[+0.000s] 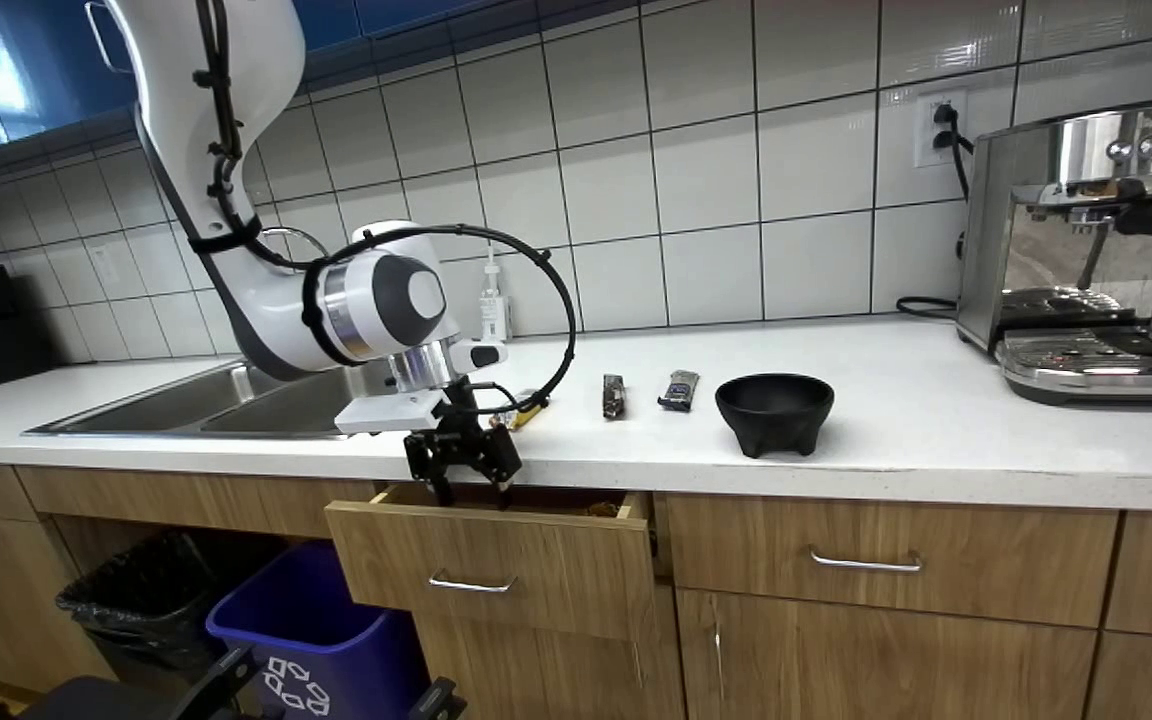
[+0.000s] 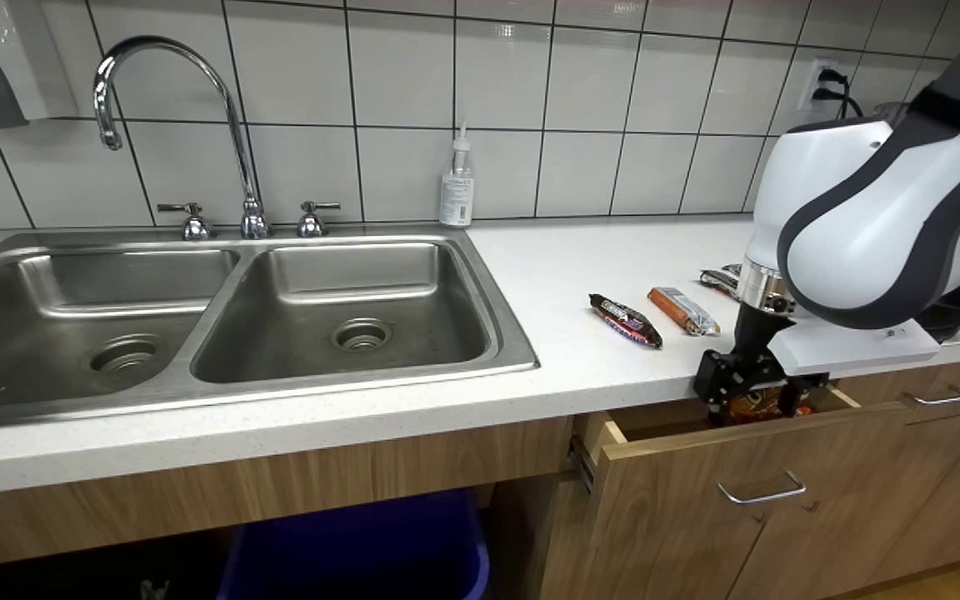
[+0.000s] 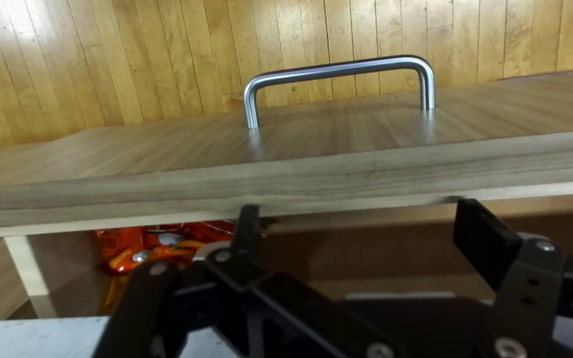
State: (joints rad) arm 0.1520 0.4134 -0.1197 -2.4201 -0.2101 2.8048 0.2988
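Observation:
My gripper (image 1: 474, 497) points down into a partly pulled-out wooden drawer (image 1: 496, 565), its two black fingers spread wide with nothing between them. In the wrist view the fingertips (image 3: 249, 219) appear right by the inner edge of the drawer front (image 3: 316, 184); whether they touch it I cannot tell. A metal handle (image 3: 336, 72) sits on the outer face of that front. Inside the drawer lies a shiny red-orange packet (image 3: 135, 248), beside one finger and partly hidden by it. That packet (image 2: 753, 406) also shows behind the fingers in an exterior view.
The white countertop edge (image 2: 363, 425) runs just behind the gripper. On the counter are a dark wrapped bar (image 2: 626, 321), an orange bar (image 2: 680, 308), a black bowl (image 1: 774, 410) and an espresso machine (image 1: 1116, 250). A sink (image 2: 513, 350) and a blue bin (image 1: 326, 640) are nearby.

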